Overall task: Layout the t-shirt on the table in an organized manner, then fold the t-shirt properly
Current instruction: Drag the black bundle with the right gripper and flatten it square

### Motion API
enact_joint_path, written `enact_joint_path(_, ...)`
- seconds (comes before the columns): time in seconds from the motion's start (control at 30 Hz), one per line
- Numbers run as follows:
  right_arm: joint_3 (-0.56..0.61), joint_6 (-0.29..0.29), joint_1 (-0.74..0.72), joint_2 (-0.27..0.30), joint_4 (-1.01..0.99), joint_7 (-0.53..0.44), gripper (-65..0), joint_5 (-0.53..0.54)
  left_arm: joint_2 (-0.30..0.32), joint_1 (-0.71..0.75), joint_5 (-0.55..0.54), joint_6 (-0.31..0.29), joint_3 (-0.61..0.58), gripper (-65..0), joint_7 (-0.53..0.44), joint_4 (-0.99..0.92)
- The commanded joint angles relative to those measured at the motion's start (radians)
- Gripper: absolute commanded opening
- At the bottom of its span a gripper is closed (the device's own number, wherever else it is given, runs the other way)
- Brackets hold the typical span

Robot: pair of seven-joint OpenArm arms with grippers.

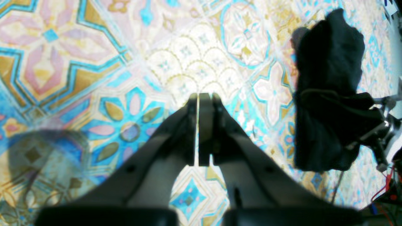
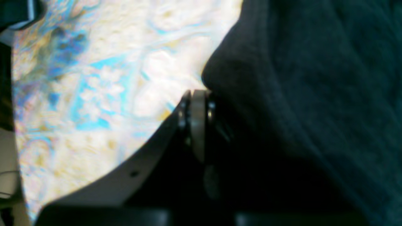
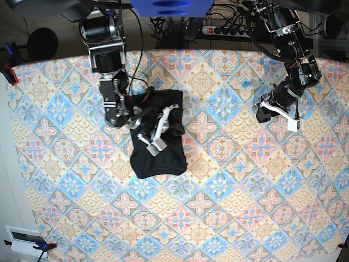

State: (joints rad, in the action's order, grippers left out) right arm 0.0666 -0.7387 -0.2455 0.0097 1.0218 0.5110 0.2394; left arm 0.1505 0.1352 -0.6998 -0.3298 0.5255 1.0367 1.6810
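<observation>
Your right gripper (image 2: 198,94) has its jaws pressed together, tips right at the edge of the t-shirt (image 3: 157,136). In its wrist view the black fabric bulges against the fingertips, but it's too dark and blurry there to say if any cloth is pinched between them. In the base view that gripper (image 3: 170,112) sits over the shirt's upper half, white finger shells lying across the fabric.

Your left gripper (image 1: 198,95) is also closed, pads flat against each other with only a hairline seam, nothing in it. It hangs over bare cloth, well apart from the shirt. In the base view it's (image 3: 263,113) near the table's far right edge.

The shirt is matte black, soft, thin, no print. It's bunched into a rough, compact rectangle, lumpier at the top, with a smoother lower hem. It sits left of centre on the table (image 3: 229,196), toward the far side. The left wrist view shows it (image 1: 326,94) as a dark crumpled mass off to the right.

The table cloth is a flat pastel diamond-tile print in blue, pink and cream with floral motifs. Cables and a power strip (image 3: 226,30) run behind the far edge.
</observation>
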Motion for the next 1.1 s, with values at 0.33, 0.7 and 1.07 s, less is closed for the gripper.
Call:
enact_joint_path(0.33,-0.038,0.041,-0.002,0.224,0.001,0.036,-65.0,-0.099,0.008,-0.013,-0.021,-0.004,-0.002,-64.8,-0.016,0.020)
enact_joint_path(0.7,-0.003,0.041,0.077,0.232,0.317,0.045,-65.0,-0.099,0.005,-0.013,-0.021,-0.004,-0.058,-64.8,-0.016,0.020)
enact_joint_path(1.07,-0.130,0.041,0.297,0.230,0.753,0.107,-65.0,-0.094,0.004,-0.013,-0.021,-0.004,-0.060,-64.8,-0.016,0.020)
